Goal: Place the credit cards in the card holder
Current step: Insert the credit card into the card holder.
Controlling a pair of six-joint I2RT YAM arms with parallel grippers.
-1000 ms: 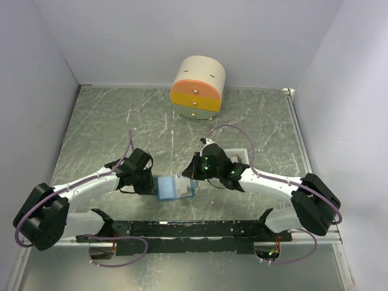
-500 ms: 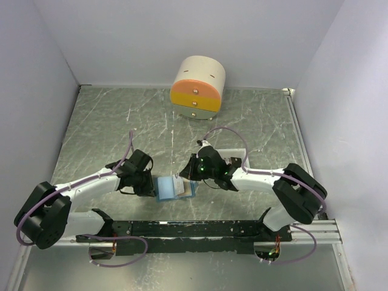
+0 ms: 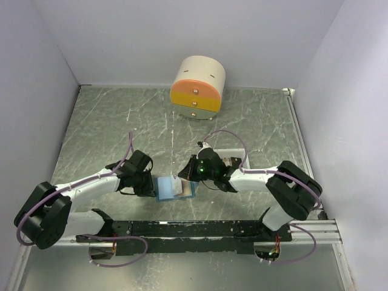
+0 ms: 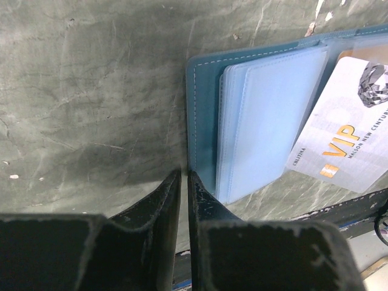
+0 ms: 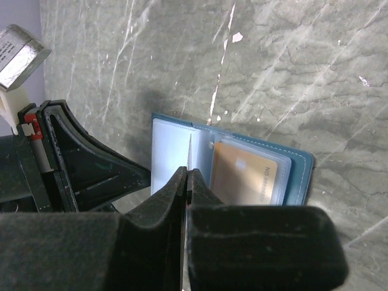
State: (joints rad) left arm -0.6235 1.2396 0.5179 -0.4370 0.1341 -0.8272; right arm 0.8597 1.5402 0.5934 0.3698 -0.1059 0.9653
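Tabletop (image 3: 109, 121): card holder (image 3: 162, 191) beneath right gripper's (image 5: 187, 173) credit card (image 4: 345, 145)

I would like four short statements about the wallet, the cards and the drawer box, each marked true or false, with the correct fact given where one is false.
1. The card holder lies open on the table. True.
2. The right gripper is shut on a white card. True.
3. The orange-tan card lies loose on the table beside the holder. False: it sits in a clear sleeve inside the holder.
4. The round drawer box stands between the two grippers. False: it stands at the far edge of the table, by the back wall.
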